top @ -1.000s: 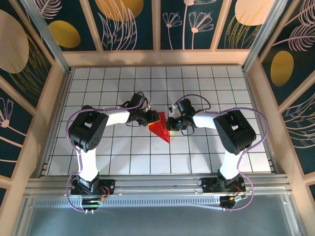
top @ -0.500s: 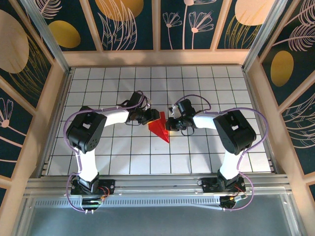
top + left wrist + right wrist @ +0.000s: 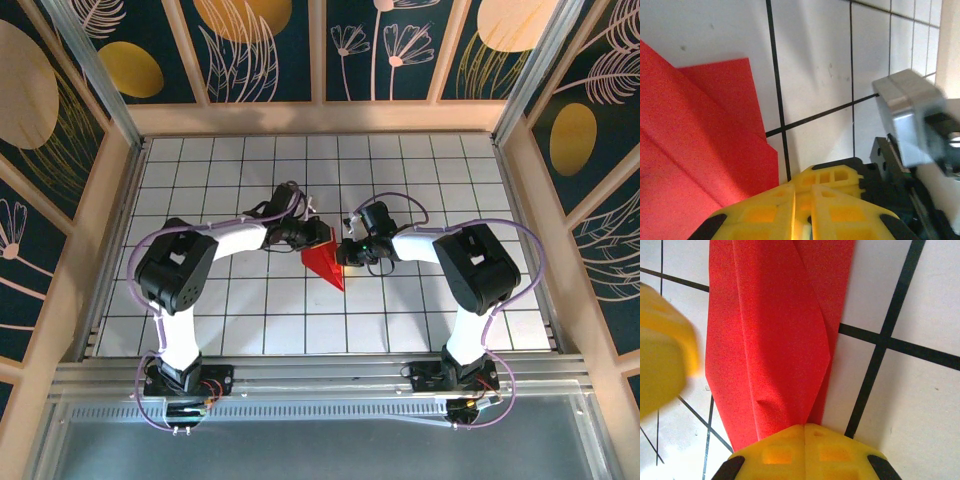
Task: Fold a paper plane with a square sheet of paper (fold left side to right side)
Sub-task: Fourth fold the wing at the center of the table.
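A: Now, which step are we working through?

B: We are judging it as mid-fold. The red paper [image 3: 325,264] is lying at the centre of the white tiled table [image 3: 250,310]. It is already a narrow, layered shape with a point toward the arm bases, and it is sitting between the two grippers.

A: What are we reading from the claws?

B: The right gripper [image 3: 804,429] is pinching the paper at its right side, with its fingers pressed together on it. The left gripper [image 3: 809,190] is sitting at the paper's left edge with its fingers still closing. No layer is lying between them.

A: What is the next move calling for?

B: Probably we are needing the right gripper as an anchor while the left one is carrying the left flap over to the right. We are then matching the edges to the centre crease and pressing the fold flat.
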`<state>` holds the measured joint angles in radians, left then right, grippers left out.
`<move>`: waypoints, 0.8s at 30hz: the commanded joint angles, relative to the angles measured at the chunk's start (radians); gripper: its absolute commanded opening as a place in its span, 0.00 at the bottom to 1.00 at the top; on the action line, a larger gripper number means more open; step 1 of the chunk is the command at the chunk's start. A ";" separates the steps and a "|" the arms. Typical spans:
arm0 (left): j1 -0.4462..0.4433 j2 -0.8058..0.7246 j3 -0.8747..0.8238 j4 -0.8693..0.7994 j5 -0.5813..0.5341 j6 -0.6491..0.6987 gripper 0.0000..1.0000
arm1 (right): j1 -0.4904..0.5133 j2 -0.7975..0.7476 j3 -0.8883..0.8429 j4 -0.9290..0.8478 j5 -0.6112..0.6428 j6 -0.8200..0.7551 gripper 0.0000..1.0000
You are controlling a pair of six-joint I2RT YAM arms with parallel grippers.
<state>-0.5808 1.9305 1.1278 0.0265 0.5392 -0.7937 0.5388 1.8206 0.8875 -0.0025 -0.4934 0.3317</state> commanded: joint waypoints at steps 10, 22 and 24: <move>-0.001 0.071 0.003 -0.036 -0.078 0.011 0.12 | 0.026 0.048 -0.025 -0.110 0.090 -0.003 0.02; -0.001 0.086 -0.037 -0.037 -0.128 0.012 0.07 | 0.026 0.046 -0.024 -0.115 0.088 -0.009 0.03; -0.001 0.085 -0.050 -0.037 -0.136 0.013 0.06 | 0.026 0.046 -0.024 -0.115 0.088 -0.008 0.03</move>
<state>-0.5846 1.9984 1.1088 0.0193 0.4412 -0.7925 0.5442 1.8206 0.8886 -0.0036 -0.4824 0.3313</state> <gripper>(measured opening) 0.063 0.054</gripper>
